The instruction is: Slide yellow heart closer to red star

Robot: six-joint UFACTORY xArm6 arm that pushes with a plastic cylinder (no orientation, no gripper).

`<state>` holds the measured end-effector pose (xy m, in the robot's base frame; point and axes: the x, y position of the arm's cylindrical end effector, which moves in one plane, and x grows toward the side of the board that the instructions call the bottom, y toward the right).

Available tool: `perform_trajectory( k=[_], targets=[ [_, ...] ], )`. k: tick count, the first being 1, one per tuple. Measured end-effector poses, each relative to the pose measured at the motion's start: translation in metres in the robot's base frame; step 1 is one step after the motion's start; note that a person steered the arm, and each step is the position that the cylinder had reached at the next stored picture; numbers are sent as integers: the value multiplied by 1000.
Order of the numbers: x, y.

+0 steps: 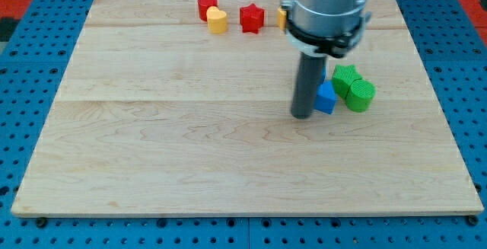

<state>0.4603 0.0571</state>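
Note:
The yellow heart [218,20] lies near the view's top, left of centre, touching a red round block [206,6] at its upper left. The red star [251,17] sits a short gap to the heart's right. My tip [302,116] rests on the board well below and to the right of both, just left of a blue block [326,97]. The rod stands upright from the arm's grey body [327,5].
A yellow block [282,17] peeks out behind the arm, right of the red star. A green star-like block [346,77] and a green round block [361,95] sit right of the blue block. The wooden board [152,142] lies on a blue pegboard.

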Motion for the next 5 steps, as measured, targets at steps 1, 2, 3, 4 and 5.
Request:
perform_trajectory(
  k=[1,2,3,4,5],
  targets=[
    [-60,-50],
    [-115,-95],
    [-177,-134],
    [-197,-130],
    [-192,-91]
  ],
)
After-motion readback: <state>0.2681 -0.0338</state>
